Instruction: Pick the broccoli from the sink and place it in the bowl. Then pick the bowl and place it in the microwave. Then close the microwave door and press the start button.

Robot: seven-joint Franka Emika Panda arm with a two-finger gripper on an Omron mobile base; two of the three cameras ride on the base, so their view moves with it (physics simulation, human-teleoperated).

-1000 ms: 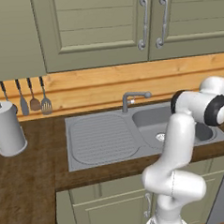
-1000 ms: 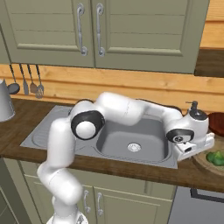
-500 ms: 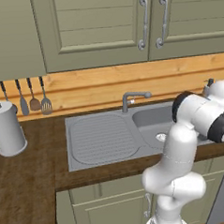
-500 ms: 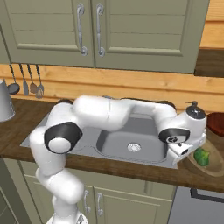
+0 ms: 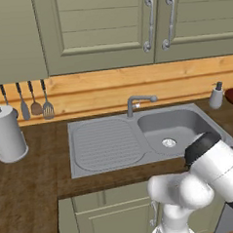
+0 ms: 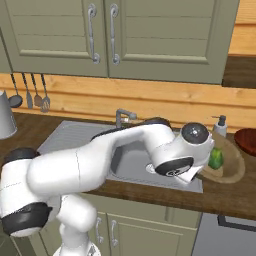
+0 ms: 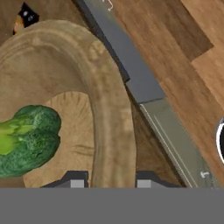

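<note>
The broccoli [image 7: 26, 140] is seen lying inside the bowl [image 7: 109, 127], on its pale floor near the wall, and in the right base view it shows as a bright green lump [image 6: 215, 159] just past the robot's wrist. The bowl [image 6: 231, 167] is held above the dark wooden counter [image 6: 225, 197] just to the right of the sink [image 6: 131, 167], with a soap dispenser [image 6: 219, 125] behind it near the wall and a dark red dish [image 6: 246, 141] farther right. In the hand view the tool [image 7: 107, 180] is placed over the bowl's thick rim, one fingertip [image 7: 75, 179] on the inner side and the other on the outer side, so that the wall is straddled; the jaws are seen part-way apart, with the rim between them, and the wood is pinched. The sink's basin [image 5: 175, 129] and ribbed drainboard [image 5: 106, 143] are seen in the left base view, with the curved faucet [image 5: 138, 103] behind them. Further out, a white canister [image 5: 8, 136] stands at the left on the counter, utensils [image 5: 35, 101] hang on the wooden backsplash, and green cabinet doors [image 5: 127, 25] are mounted above.
</note>
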